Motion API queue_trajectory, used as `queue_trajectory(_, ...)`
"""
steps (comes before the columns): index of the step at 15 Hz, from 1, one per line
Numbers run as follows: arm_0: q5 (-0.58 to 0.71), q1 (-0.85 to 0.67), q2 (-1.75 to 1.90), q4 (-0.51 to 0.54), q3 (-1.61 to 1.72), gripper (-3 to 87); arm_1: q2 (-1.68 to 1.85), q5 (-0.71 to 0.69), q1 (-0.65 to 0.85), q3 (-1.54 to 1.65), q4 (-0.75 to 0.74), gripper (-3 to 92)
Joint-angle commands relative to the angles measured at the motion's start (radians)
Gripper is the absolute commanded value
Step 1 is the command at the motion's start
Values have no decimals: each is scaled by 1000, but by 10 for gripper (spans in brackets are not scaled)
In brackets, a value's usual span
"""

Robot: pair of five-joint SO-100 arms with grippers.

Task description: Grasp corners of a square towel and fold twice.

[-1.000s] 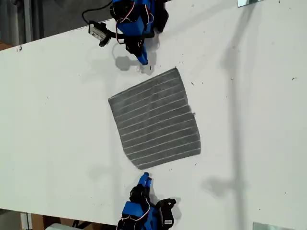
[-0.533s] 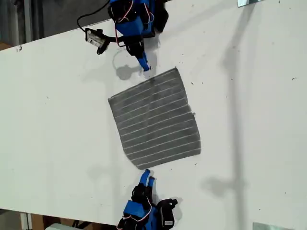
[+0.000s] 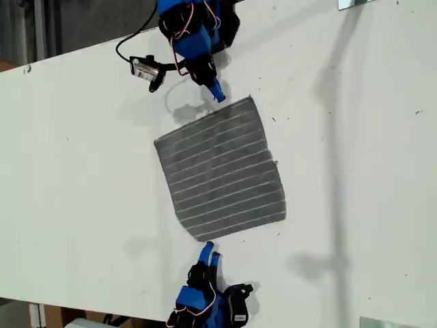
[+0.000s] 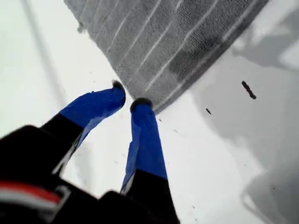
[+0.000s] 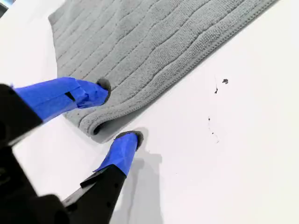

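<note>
The towel (image 3: pixel 222 167) lies flat on the white table, dark grey with thin pale stripes. My first gripper (image 3: pixel 217 92) hangs above the table at the exterior view's top, close to the towel's upper corner (image 3: pixel 250 102). In the first wrist view, my first gripper (image 4: pixel 128 95) has its fingertips a narrow gap apart, right at that corner (image 4: pixel 159 100), with nothing between them. My second gripper (image 3: pixel 210 251) is at the exterior view's bottom, at the lower corner (image 3: pixel 203 236). There my second gripper (image 5: pixel 117 109) is open, one fingertip over the slightly curled corner (image 5: pixel 86 123), the other on the table beside it.
The white table (image 3: pixel 82 171) stretches wide on both sides of the towel, and its edge runs along the exterior view's upper left. The first arm's camera and black cable (image 3: pixel 145 68) stick out beside it. A metal bracket (image 3: pixel 386 322) sits at the exterior view's bottom right.
My first gripper has moved toward the exterior view's right, closer to the towel's upper corner. My second gripper's fingers have parted and edged up to the lower corner.
</note>
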Motion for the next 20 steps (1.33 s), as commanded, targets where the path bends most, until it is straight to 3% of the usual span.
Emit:
queue_trajectory(1, -3, -18, -8, -18, 5, 182, -382, -18, -43, -196, -55, 194)
queue_trajectory(3, -6, -18, -11, -17, 5, 189, -667, 0, -109, -255, -104, 285)
queue_trajectory(6, 8, -18, -9, -17, 5, 189, -675, 120, -202, -156, -106, 303)
queue_trajectory(8, 11, -18, -8, -17, 5, 189, -773, 141, -230, -149, -187, 303)
queue_trajectory(11, 12, -17, -8, -17, 5, 190, -1065, 112, -216, -291, -279, 307)
queue_trajectory(14, 17, -17, -8, -17, 5, 190, -1127, 49, -173, -410, -258, 300)
queue_trajectory(15, 17, -14, -8, -17, 5, 189, -1127, 35, -163, -451, -233, 251)
queue_trajectory(16, 20, -14, -8, -17, 5, 189, -1131, 26, -153, -469, -227, 79)
queue_trajectory(17, 21, -11, -8, -17, 5, 189, -1141, 26, -149, -476, -232, -1)
queue_trajectory(20, -20, 89, -15, -74, 2, 185, -1173, 34, -175, -515, -238, -1)
